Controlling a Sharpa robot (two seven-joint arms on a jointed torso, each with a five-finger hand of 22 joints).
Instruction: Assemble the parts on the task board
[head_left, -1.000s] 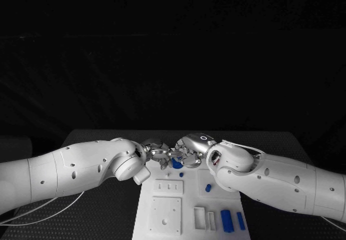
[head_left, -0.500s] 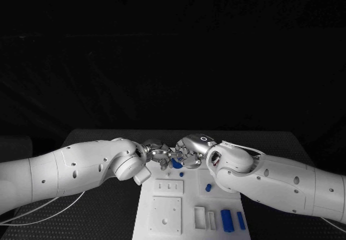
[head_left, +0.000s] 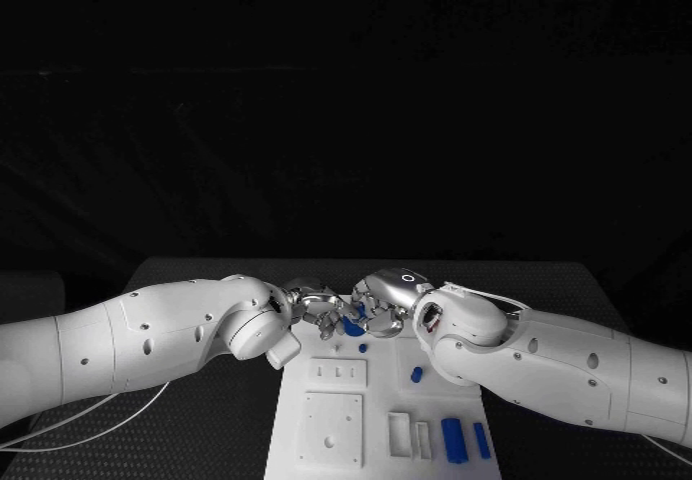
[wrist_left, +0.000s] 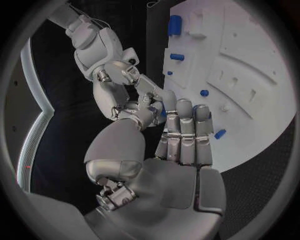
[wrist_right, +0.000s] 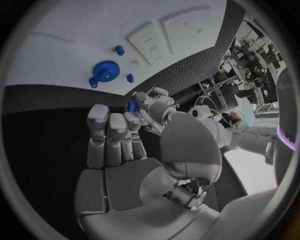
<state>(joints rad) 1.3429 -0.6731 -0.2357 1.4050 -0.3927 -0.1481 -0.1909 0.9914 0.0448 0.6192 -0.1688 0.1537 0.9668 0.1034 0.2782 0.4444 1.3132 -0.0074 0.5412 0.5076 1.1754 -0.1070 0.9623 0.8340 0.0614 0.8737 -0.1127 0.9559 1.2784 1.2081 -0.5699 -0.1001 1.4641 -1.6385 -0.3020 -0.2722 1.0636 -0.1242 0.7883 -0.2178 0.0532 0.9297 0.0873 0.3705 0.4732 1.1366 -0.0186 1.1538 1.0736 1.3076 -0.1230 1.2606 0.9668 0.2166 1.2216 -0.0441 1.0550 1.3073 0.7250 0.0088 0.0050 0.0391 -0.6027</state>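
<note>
Okay, you've got both hands meeting over the far end of the white task board (head_left: 335, 420). Left hand (head_left: 315, 303) and right hand (head_left: 378, 305), silver, fingers curled toward each other around a small blue part (head_left: 352, 326). Can't tell which one actually holds it. Blue gear (wrist_right: 106, 72) lies on the board; dark textured counter (head_left: 216, 420) underneath.

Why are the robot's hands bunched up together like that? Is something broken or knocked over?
Nothing looks broken or spilled. The left robot hand and right robot hand meet over the far end of the task board, with a small blue part between their fingers. Other blue parts lie on the board.
</note>
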